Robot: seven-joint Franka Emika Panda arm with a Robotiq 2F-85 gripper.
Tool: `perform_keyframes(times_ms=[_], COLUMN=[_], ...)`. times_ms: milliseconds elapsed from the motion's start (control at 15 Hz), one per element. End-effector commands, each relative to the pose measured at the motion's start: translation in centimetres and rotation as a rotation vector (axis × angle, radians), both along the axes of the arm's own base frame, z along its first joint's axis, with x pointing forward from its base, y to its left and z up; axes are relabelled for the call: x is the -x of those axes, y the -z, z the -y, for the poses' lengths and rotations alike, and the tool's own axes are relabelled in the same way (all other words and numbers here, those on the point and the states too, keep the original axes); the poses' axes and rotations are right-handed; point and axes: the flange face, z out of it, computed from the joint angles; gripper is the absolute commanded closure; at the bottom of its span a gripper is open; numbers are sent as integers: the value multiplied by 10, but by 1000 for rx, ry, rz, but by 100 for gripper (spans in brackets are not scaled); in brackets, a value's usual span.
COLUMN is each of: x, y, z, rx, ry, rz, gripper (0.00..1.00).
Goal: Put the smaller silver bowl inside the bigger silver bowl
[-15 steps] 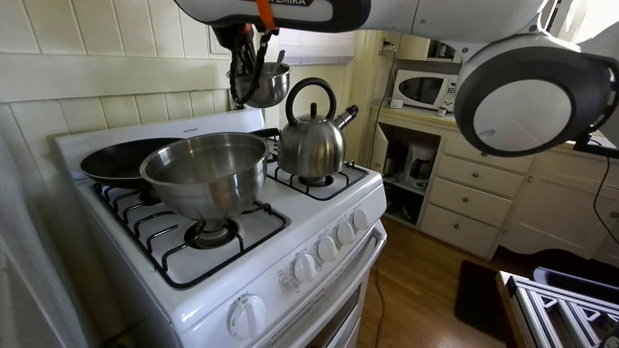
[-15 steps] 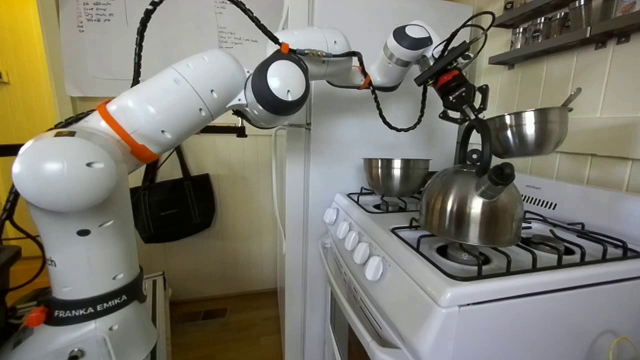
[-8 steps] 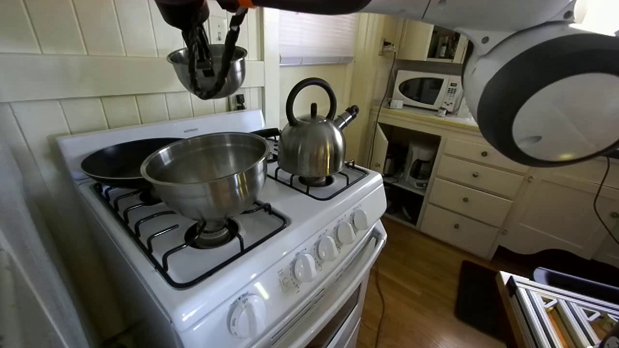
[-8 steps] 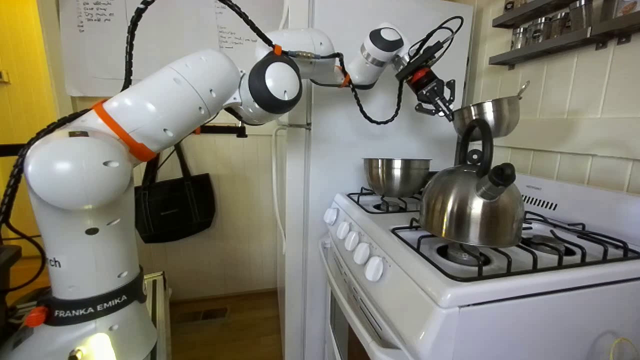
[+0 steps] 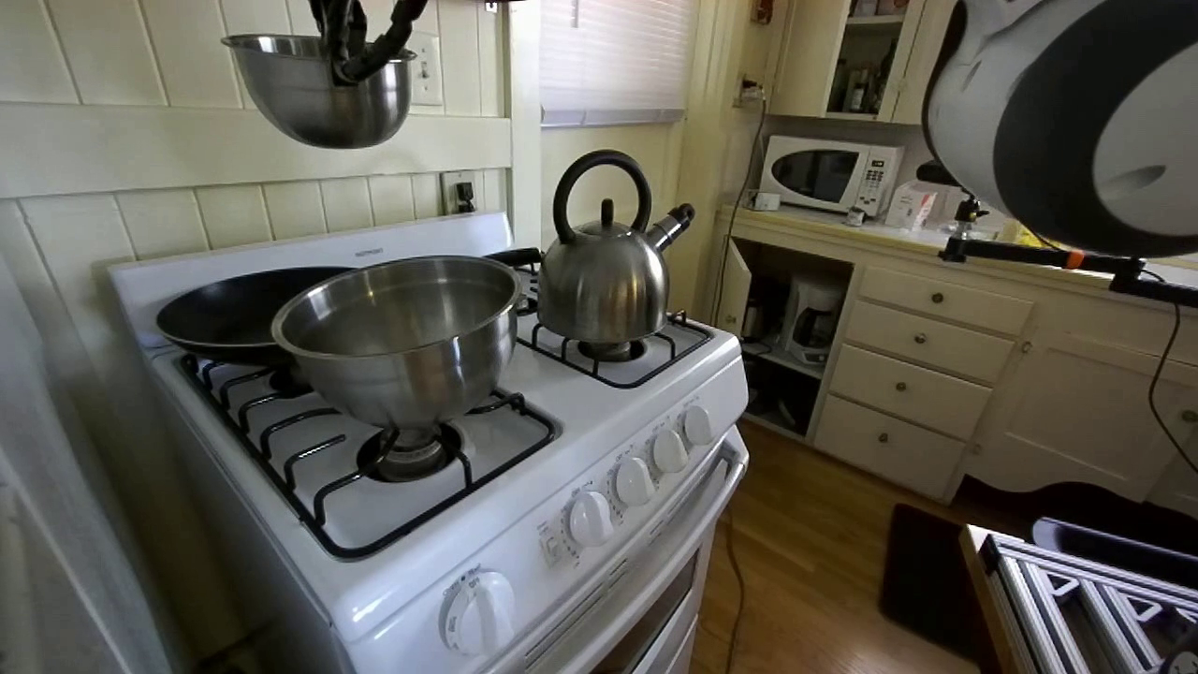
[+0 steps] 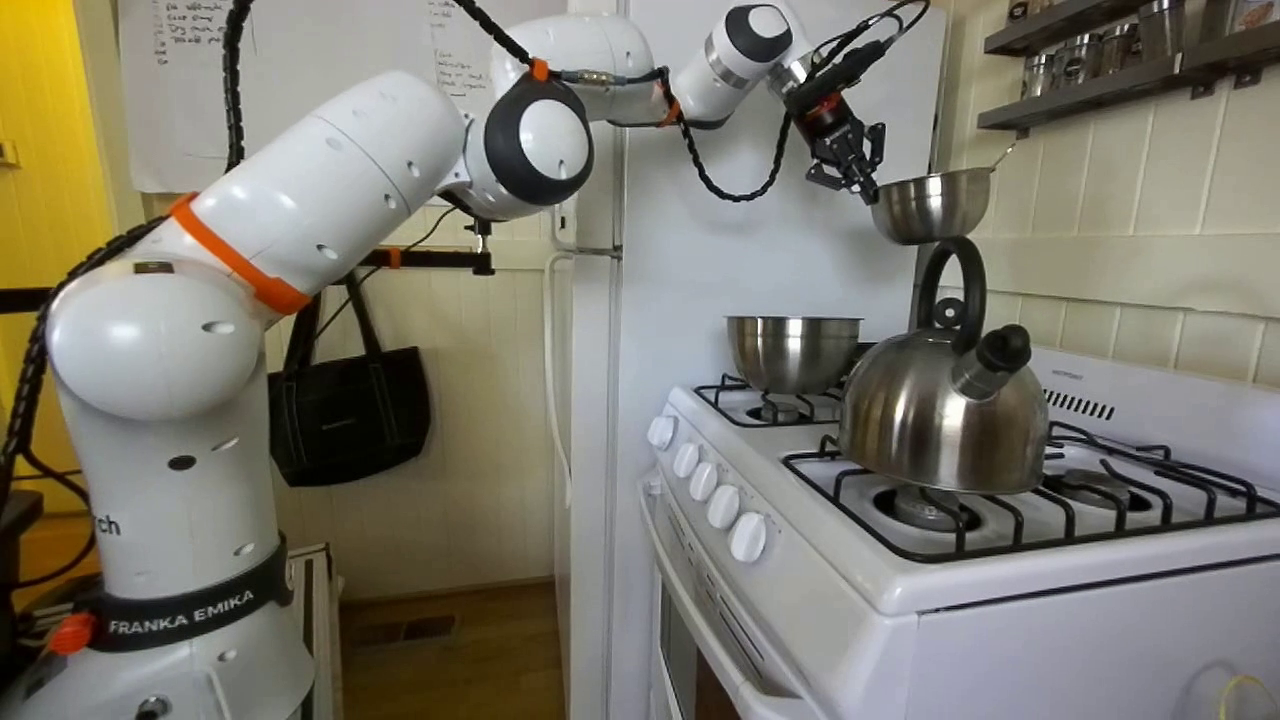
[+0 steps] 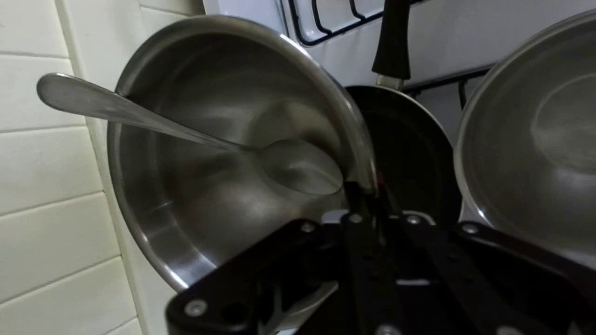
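Rim clamped in the gripper (image 7: 369, 191), the small bowl (image 5: 309, 105) swings to an exterior view's upper left; now nearer the big bowl (image 5: 412, 376), centre left; release, it seems, must wait.

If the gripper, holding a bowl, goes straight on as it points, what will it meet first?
Beyond the smaller silver bowl, the gripper probably meets the black frying pan; depth is unclear.

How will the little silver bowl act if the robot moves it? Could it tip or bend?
The little silver bowl might tip or wobble, because the hand grips just one side of its rim. It probably won't bend, since its shiny wall looks like metal. The spoon inside could rattle, since it leans there with its handle past the rim.
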Motion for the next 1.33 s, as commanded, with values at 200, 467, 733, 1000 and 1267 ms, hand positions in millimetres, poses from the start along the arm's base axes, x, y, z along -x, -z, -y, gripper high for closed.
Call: perform_keyframes(times_ms=[200,467,733,1000,1267], x=[21,15,15,15,17], y=[-6,0,-2,1,-7], z=[11,16,20,15,8], rx=[-51,-50,-54,-14,14], ry=[60,48,52,28,-133], rz=[-115,-104,-101,-124,-172], gripper=[98,91,91,98,98])
